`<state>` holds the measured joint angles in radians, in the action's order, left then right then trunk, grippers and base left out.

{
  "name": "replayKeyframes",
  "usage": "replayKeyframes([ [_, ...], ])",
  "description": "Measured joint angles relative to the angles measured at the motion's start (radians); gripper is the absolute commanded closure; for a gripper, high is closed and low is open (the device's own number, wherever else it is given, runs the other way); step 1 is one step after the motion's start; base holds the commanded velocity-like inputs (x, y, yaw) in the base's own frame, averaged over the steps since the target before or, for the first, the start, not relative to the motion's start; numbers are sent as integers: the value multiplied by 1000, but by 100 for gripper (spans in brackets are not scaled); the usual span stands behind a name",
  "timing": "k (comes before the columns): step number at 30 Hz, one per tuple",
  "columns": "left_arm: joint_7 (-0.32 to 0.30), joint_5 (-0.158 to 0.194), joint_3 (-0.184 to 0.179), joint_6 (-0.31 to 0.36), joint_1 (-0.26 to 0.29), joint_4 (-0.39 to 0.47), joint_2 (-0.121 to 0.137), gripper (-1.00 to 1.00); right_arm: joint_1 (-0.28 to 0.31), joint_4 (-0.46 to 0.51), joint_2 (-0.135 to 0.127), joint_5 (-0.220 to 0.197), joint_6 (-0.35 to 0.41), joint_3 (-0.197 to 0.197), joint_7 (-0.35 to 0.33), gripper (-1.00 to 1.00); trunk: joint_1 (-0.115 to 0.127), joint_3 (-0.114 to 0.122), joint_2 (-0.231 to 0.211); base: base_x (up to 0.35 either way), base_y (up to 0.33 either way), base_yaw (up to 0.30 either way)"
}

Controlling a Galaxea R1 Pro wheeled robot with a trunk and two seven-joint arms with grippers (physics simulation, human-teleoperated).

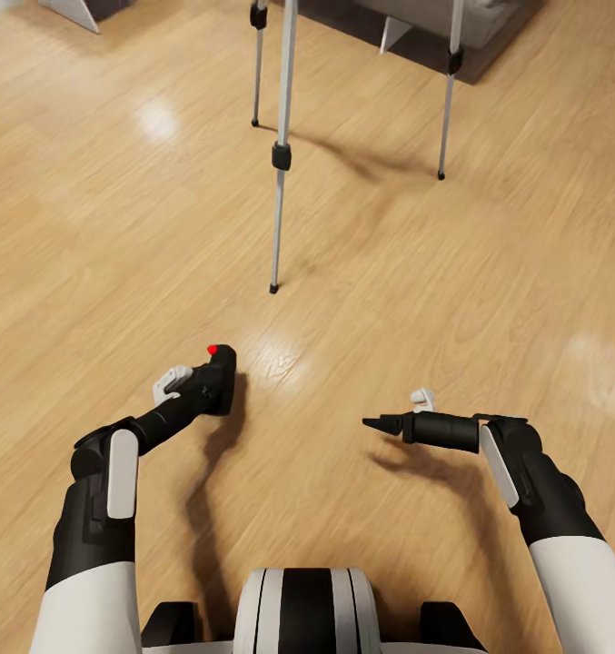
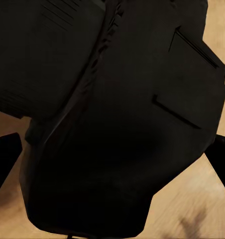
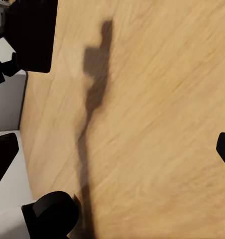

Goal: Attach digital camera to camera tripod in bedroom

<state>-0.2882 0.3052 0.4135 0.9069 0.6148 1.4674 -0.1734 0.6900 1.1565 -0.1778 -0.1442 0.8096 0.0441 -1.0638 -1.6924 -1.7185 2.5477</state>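
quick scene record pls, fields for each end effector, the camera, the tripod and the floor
left end effector: shut on the camera, held above the floor
camera: black, red button on top; dark body close up in the left wrist view
right end effector: holds nothing; open or shut cannot be told
tripod: three silver legs standing on the floor ahead of the arms, head out of frame
floor: light wood, arm shadows on it
attached: not yet

Light wood floor [image 1: 389, 272] runs across the whole room, its planks glossy, with pale patches of reflected light in several spots. At the far edge stands grey furniture [image 1: 452, 23] on pale angled legs, casting a dark shadow beneath it.
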Motion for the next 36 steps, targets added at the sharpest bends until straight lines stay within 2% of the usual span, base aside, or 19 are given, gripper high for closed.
replayKeyframes([
  [12,-13,9,1,0,-1,-3,0,100,0,0,0,-4,0,-1,-1,-100,5,46,-3,0,0,0],
  [21,-113,12,6,-3,-1,-12,0,100,0,0,1,-3,1,-2,1,-100,9,81,-5,0,0,0],
  [24,-129,10,7,-3,-1,-16,1,100,0,0,2,-2,2,-2,1,-100,11,93,-6,0,0,0],
  [26,-196,14,10,-1,0,-27,4,100,0,0,2,-2,3,-2,1,-100,12,101,-6,0,0,0],
  [28,-235,12,12,-1,0,-32,9,100,0,0,2,-2,3,-2,1,-100,13,108,-7,0,0,0],
  [30,-335,15,19,0,-1,-47,23,100,0,0,1,-2,3,-2,1,-100,14,116,-7,0,0,0],
  [32,-394,12,25,0,-2,-58,33,100,0,0,1,-2,3,-3,1,-100,14,124,-7,0,0,0],
  [33,-458,14,36,1,-2,-71,43,100,0,0,0,-2,3,-3,1,-100,15,128,-8,0,0,0],
  [35,-529,12,51,0,-2,-86,54,100,0,0,0,-2,3,-2,1,-100,16,135,-8,0,0,0],
  [36,-603,15,67,1,-3,-101,62,100,0,0,0,-2,3,-2,1,-100,16,139,-8,0,0,0],
])
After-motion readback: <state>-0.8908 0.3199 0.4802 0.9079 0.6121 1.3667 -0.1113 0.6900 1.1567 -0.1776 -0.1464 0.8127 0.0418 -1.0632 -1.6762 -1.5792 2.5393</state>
